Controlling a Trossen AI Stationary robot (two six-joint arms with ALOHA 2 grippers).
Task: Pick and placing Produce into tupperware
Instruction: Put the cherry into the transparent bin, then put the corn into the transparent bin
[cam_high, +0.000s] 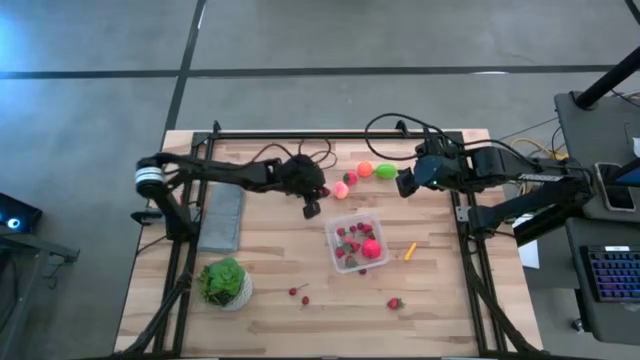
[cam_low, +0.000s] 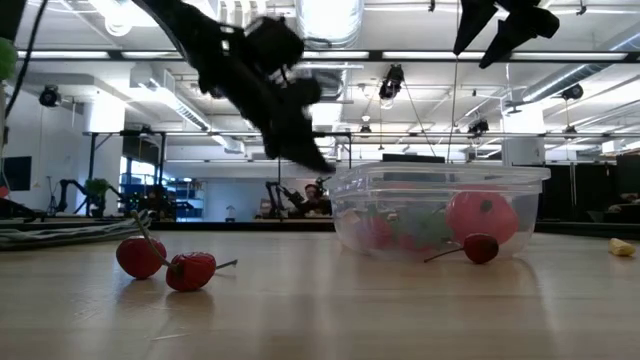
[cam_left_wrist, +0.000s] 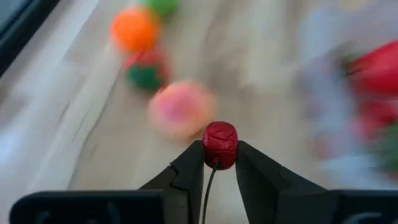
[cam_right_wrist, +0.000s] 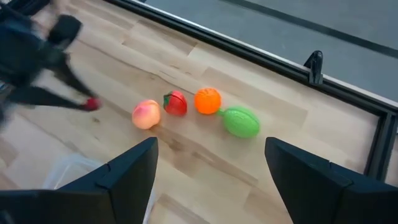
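Observation:
My left gripper (cam_high: 311, 207) is shut on a small dark red berry (cam_left_wrist: 219, 144), held above the wood just left of the clear tupperware (cam_high: 357, 240), which holds red and green Produce. A peach lump (cam_high: 340, 189), a red-and-green one (cam_high: 350, 178), an orange one (cam_high: 365, 169) and a bright green one (cam_high: 386, 171) lie in a row on the table behind it. My right gripper (cam_right_wrist: 211, 180) hangs open, high above that row, with nothing between its fingers. Loose berries (cam_high: 298, 295) lie on the near wood. My left gripper pinches the berry's two sides (cam_left_wrist: 219, 155) between its fingertips (cam_left_wrist: 193, 163), at their free ends only. The berry's thin stem (cam_left_wrist: 208, 190) runs back between the fingers. The fingers slant down from the table's left. The berry is lifted clear of the table.
A flat grey slab (cam_high: 222, 218) lies at the left, and a leafy green head in a white bowl (cam_high: 225, 282) stands near the front left. A small yellow-orange piece (cam_high: 409, 250) lies right of the tupperware, and one more berry (cam_high: 395, 303) near the front. A black frame rail (cam_high: 340, 133) runs along the far edge.

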